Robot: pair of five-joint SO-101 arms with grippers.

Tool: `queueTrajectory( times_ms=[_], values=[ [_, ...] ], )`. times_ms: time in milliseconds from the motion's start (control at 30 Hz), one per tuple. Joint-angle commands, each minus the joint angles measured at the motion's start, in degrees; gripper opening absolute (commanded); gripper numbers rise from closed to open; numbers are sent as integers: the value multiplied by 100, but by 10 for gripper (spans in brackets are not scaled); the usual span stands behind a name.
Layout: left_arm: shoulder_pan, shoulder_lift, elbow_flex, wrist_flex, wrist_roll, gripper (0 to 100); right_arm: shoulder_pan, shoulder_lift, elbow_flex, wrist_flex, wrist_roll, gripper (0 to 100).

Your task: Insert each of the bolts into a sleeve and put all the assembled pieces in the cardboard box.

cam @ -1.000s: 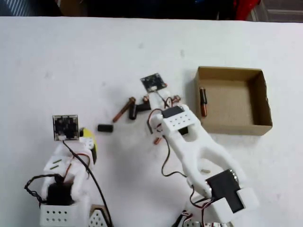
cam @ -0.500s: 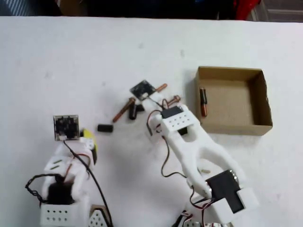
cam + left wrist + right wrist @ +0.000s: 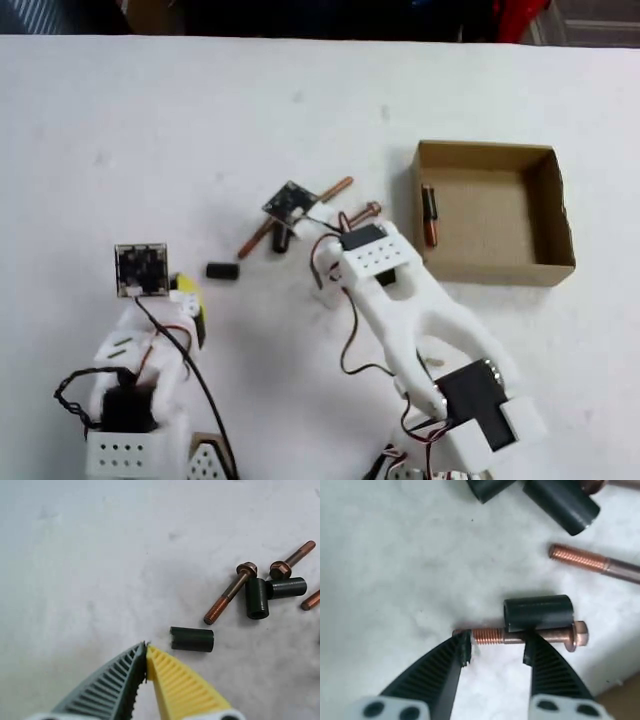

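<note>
Right claw [image 3: 497,651] hangs parted over a copper bolt [image 3: 555,636] lying against a black sleeve [image 3: 537,613] on the bench [image 3: 150,110]. Left claw [image 3: 146,656], tips together, sits near a lone sleeve [image 3: 192,639]. One assembled piece [image 3: 429,215] lies in the cardboard box [image 3: 560,212].

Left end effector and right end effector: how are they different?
The left end effector has one grey and one yellow finger, shut on nothing. The right end effector has two black fingers, open, at a copper bolt. Both have ridged fingers and point at the white table.
</note>
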Motion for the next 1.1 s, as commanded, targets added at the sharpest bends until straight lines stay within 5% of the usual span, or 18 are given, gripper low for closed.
queueTrajectory(
  times_ms=[0,600,900,1067],
  values=[
    [-40,-40,-70,-79,-44,23,-48,-13,-167,40,70,155],
    [-40,-40,-53,-79,-44,23,-171,-1402,-545,787,44,156],
    [-40,-40,-53,-79,-44,23,-426,-1727,-545,470,-1873,156],
    [-40,-40,-53,-79,-44,23,13,-1358,-633,-136,-2611,155]
  ],
)
